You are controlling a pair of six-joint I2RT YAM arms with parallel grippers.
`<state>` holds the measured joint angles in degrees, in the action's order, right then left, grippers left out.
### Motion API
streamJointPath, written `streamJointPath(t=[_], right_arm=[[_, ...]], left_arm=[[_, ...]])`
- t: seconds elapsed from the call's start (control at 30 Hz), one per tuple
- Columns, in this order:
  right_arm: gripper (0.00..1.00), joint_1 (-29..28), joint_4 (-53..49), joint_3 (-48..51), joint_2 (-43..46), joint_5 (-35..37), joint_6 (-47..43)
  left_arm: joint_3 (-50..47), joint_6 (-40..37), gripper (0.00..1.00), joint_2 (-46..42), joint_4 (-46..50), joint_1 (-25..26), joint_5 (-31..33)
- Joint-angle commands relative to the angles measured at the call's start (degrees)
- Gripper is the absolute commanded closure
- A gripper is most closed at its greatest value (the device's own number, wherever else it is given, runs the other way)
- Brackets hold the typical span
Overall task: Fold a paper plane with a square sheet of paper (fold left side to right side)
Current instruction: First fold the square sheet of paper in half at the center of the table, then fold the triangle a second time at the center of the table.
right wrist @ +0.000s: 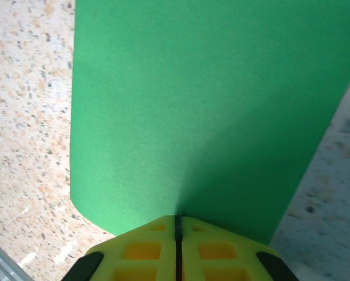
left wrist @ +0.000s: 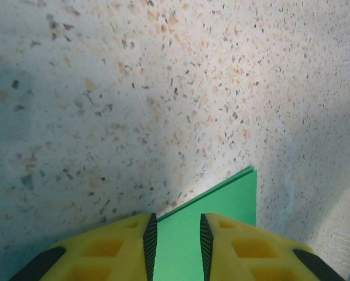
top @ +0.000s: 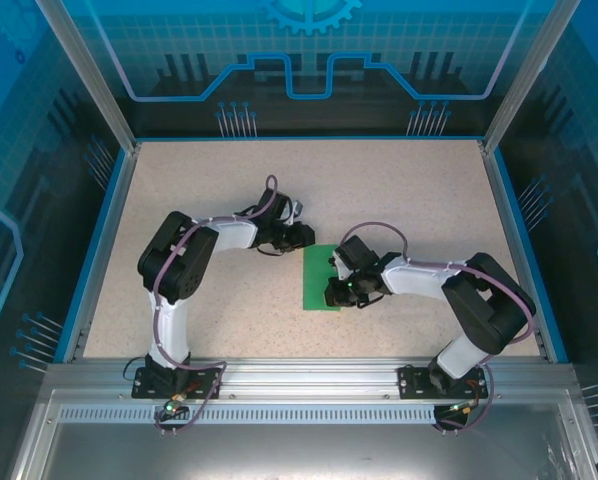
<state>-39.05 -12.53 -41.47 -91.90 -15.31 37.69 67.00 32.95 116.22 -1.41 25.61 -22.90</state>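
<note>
Clamping the square sheet of paper [right wrist: 192,105], right claw [right wrist: 178,218] pinches its edge; left claw [left wrist: 177,225] stands apart.

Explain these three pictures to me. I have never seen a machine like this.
These are two robot arms bolted to the near edge of a speckled table. The wide picture looks down from above, with the left arm on the left and the right arm on the right. The other two pictures come from a camera on each wrist, looking along that arm's yellow claw. Between the arms lies a sheet of green paper. The right gripper is shut, pinching the paper. The left gripper stands open, with a corner of the paper showing in the gap. I cannot tell whether it touches the paper.
</note>
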Motion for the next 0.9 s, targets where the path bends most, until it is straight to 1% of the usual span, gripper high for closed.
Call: streamJointPath(t=[0.0, 0.1, 0.13, 0.23, 0.33, 0.43, 0.53, 0.67, 0.87], right_arm=[[0.89, -2.13, -0.31, 2.35, -1.97, -2.4, 2.31], [0.85, -1.67, -0.07, 0.6, 0.94, -1.64, 1.57], [0.82, -1.24, -0.6, 0.0, 2.31, -0.77, 1.14], [0.67, 0.29, -3.76, -1.14, 6.46, 3.96, -0.73], [0.55, 2.49, -7.27, -1.51, 9.92, 9.24, -2.97], [0.46, 5.7, -7.57, 0.23, 12.77, 9.33, -3.53], [0.38, 8.96, -5.54, 2.97, 14.62, 6.44, -3.03], [0.33, 12.16, -2.01, 6.51, 15.77, 1.49, -1.38], [0.33, 12.99, -1.57, 7.95, 15.96, 0.42, -1.15]], left_arm=[[1.27, -2.1, 0.7, -0.11, 2.22, -1.26, 3.51], [-0.19, -2.61, 0.65, -4.69, 2.56, -1.26, 3.3], [-1.12, -2.79, 0.64, -6.65, 2.93, -1.27, 3.38], [-4.46, -2.52, 0.63, -12.18, 3.62, -1.16, 2.92], [-8.72, -1.12, 0.63, -16.99, 4.92, -0.51, 1.4], [-13.15, 0.73, 0.64, -20.34, 5.85, 1.42, -0.17], [-17.11, 3.0, 0.64, -22.38, 5.24, 3.76, -1.63], [-21.42, 6.64, 0.67, -22.41, 2.58, 5.56, -3.92], [-23.8, 8.27, 0.69, -20.41, -0.12, 6.86, -5.98]])
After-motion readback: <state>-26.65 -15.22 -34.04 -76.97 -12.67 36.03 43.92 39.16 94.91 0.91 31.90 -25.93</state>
